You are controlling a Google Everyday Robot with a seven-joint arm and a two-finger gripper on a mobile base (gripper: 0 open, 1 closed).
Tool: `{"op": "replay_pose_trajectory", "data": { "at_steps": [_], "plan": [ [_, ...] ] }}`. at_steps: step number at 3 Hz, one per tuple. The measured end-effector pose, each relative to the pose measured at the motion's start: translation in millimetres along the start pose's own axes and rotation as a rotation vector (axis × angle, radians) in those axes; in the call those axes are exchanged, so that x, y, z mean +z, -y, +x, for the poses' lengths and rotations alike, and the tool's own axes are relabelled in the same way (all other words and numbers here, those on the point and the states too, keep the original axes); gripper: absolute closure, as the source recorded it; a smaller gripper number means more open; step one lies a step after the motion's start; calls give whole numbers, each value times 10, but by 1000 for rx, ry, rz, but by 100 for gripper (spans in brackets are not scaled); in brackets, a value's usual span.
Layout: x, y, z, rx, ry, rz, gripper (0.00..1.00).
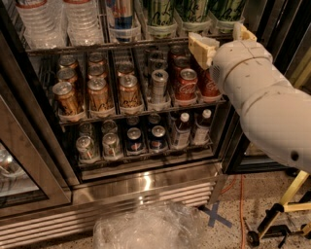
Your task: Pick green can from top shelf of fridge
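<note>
— Three green cans on the top shelf (146,44) of the fridge (146,184), each in a clear tray: left green can (160,12), middle green can (193,9), right green can (226,9). Lower parts only in view. Confirm?

— Confirmed. All three upright, on the right half of the top shelf, behind its front rail.

— Further stock on the top shelf?

— One blue-and-silver can (121,12), just left of the green ones. Water bottles (58,22) at the left end.

— Stock below the top shelf?

— First rack down: brown-gold cans (97,92) to the left, silver cans (158,85) in the middle, red cola cans (187,82) to the right. Second rack down: assorted small cans (109,143) and two white-capped bottles (192,129).

— One gripper (223,41). Position?

— At the right end of the top shelf, level with its front rail, just beneath the right green can. The white arm (262,97) runs down and to the right from it.

— Jaws?

— Apart. One cream finger (204,48) lies across the rail below the middle green can's tray; the other shows past the shelf's right end. Contact with the rail: cannot tell.

— Well below the top shelf, at floor level?

— One crumpled clear plastic sheet (146,226), one blue tape cross (216,216), one yellow stand (291,194).
</note>
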State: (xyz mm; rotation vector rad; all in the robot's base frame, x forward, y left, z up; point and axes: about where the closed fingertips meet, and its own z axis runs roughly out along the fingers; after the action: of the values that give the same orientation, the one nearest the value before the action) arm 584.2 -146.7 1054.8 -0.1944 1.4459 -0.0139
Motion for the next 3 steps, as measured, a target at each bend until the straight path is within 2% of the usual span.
{"op": "replay_pose_trajectory", "data": {
  "at_steps": [1,3],
  "plan": [
    [70,84,-23,-16,29,25,36],
    [223,249,-60,-53,63,62,31]
  ]
}}
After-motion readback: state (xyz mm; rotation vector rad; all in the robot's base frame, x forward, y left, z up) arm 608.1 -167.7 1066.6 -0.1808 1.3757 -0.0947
